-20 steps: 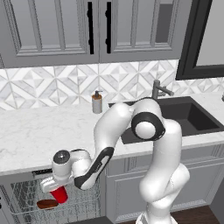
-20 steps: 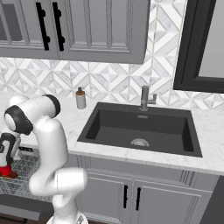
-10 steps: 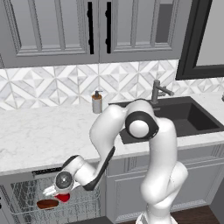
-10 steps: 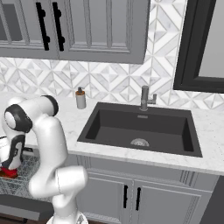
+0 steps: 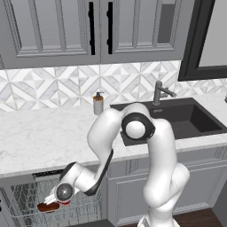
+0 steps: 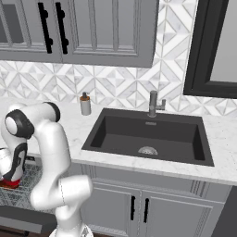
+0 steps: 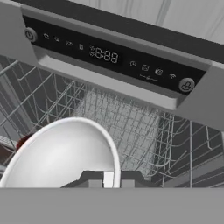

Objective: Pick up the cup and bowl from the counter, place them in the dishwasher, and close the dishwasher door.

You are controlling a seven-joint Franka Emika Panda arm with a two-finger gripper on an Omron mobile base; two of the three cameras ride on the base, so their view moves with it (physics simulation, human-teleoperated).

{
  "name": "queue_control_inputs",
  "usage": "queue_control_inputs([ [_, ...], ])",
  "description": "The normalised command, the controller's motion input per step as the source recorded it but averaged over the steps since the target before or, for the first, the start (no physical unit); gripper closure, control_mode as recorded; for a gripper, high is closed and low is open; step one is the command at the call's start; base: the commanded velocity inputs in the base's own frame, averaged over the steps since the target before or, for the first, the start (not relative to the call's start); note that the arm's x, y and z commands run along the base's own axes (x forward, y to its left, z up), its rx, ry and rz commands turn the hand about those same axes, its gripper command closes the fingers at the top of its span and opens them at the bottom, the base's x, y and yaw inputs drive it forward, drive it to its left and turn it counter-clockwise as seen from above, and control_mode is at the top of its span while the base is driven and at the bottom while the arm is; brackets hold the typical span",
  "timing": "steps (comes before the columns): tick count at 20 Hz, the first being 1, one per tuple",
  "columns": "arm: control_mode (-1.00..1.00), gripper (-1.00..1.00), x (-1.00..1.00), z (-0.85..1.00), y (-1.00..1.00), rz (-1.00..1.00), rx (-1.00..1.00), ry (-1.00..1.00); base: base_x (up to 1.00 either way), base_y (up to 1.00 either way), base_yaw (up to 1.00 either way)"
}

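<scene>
In the hand view the red cup shows its white inside (image 7: 59, 153), and my gripper (image 7: 108, 178) is shut on its rim. It hangs low inside the dishwasher's wire rack (image 7: 131, 127), just under the dark control strip (image 7: 109, 54). From the left base view, my gripper (image 5: 60, 201) reaches down into the rack (image 5: 26, 195) right beside the reddish-brown bowl (image 5: 48, 206), which lies in the rack. A sliver of the bowl (image 7: 19, 142) peeks out left of the cup. The cup's red body (image 6: 9, 183) shows below the hand in the right base view. The dishwasher door (image 6: 23, 220) hangs open.
The marble counter (image 5: 40, 137) runs above the dishwasher, with a grey soap dispenser (image 5: 98, 103) near the wall and the black sink (image 5: 186, 119) with its faucet (image 5: 159, 91) to the right. Grey cabinet doors (image 6: 134, 208) stand under the sink.
The arm has dropped lower and carried the cup down into the rack, closer to the bowl. The bowl has stayed where it was.
</scene>
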Motion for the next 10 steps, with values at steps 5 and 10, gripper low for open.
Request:
queue_control_inputs([
  [5, -1.0, -1.0, 0.0, -0.07, 0.0, 0.0, -0.01, 0.01, 0.0, 0.0, 0.0],
  [10, -1.0, -1.0, 0.03, -0.03, 0.0, 0.0, 0.0, 0.0, 0.0, 0.0, 0.0],
])
